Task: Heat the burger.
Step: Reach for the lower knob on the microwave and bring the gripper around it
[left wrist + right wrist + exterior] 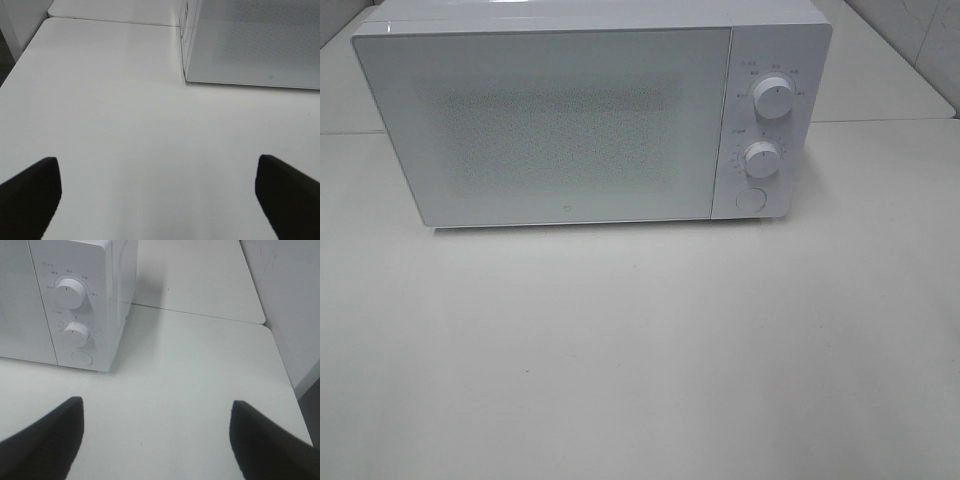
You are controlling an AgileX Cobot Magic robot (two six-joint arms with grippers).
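A white microwave (590, 115) stands at the back of the white table (640, 350) with its door (545, 125) shut. It has two round knobs, upper (774, 98) and lower (761, 157), and a round button (751, 199) on its right panel. No burger shows in any view. Neither arm shows in the exterior high view. My left gripper (157, 192) is open and empty, low over the table in front of the microwave's left corner (186, 75). My right gripper (155, 437) is open and empty, in front of and to the right of the microwave's control panel (75, 315).
The table is made of joined white tops with seams behind the microwave (195, 315). A tiled wall (920, 40) stands at the back right. The table's edge shows on the left (20, 60) and on the right (285, 370).
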